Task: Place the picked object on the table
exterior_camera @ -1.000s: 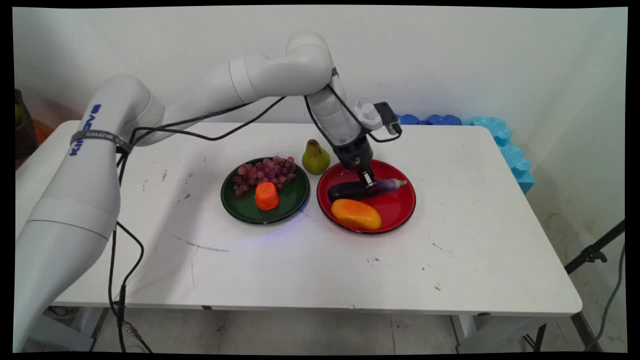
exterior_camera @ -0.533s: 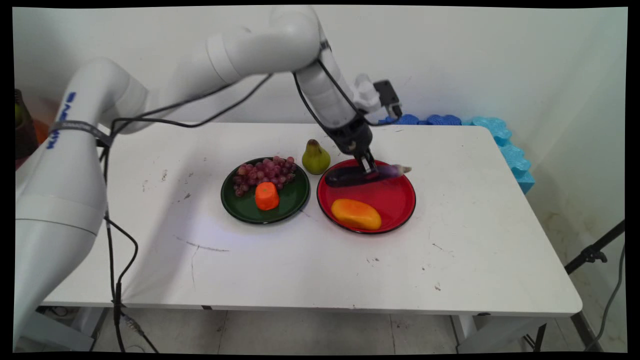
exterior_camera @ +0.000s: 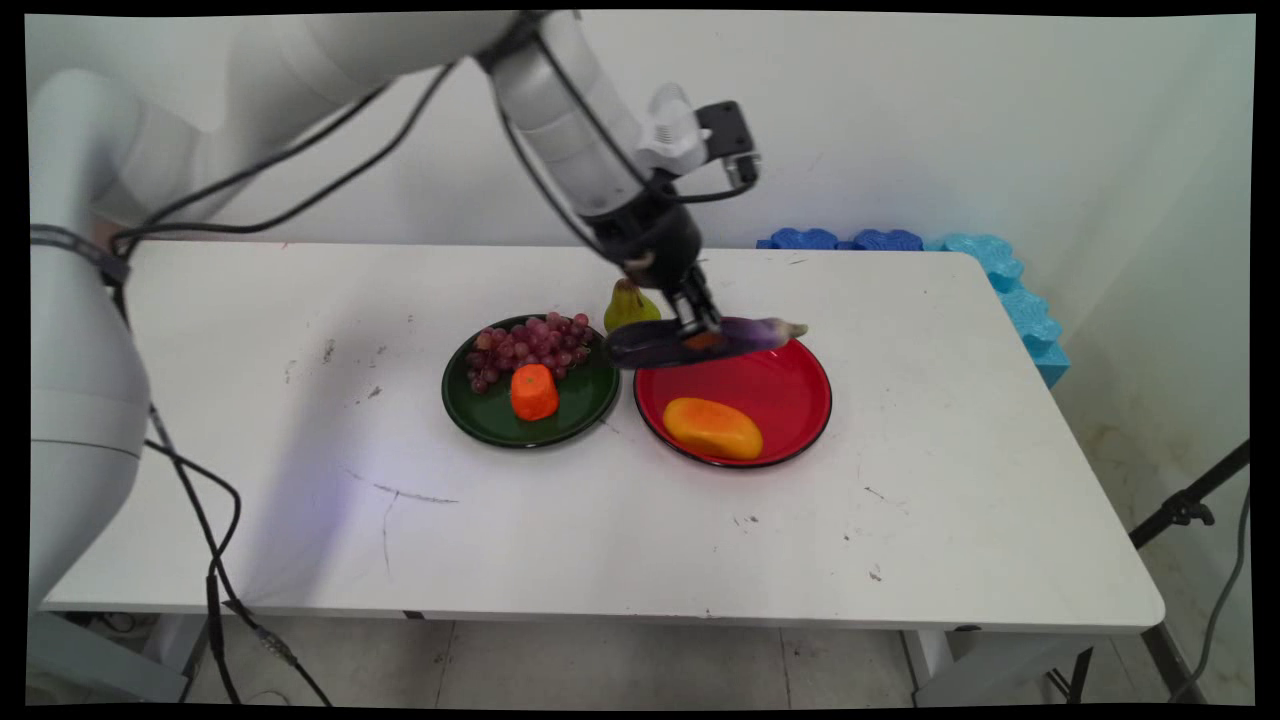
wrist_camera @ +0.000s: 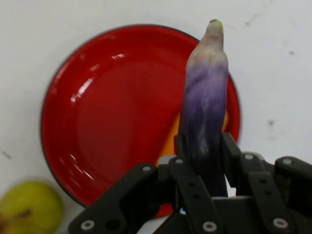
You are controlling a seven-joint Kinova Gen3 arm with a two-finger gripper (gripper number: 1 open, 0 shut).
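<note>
My gripper [exterior_camera: 697,330] is shut on a purple eggplant [exterior_camera: 700,341] and holds it level in the air above the far rim of the red plate [exterior_camera: 790,395]. In the hand view the eggplant [wrist_camera: 204,102] stands between the fingers [wrist_camera: 183,161], its pale green-tipped end pointing away, with the gripper [wrist_camera: 202,156] over the red plate [wrist_camera: 117,126]. An orange mango [exterior_camera: 712,428] lies on the near part of the red plate; only a sliver of the mango [wrist_camera: 168,141] shows behind the eggplant.
A green plate [exterior_camera: 585,400] with red grapes [exterior_camera: 530,345] and an orange carrot piece [exterior_camera: 534,392] sits left of the red plate. A green pear [exterior_camera: 625,308] stands behind them, and shows as a pear [wrist_camera: 29,207] at bottom left. Blue foam pieces [exterior_camera: 990,265] line the far right edge.
The gripper has lifted the eggplant off the red plate and carried it up and to the left, toward the green plate. The arm has risen.
</note>
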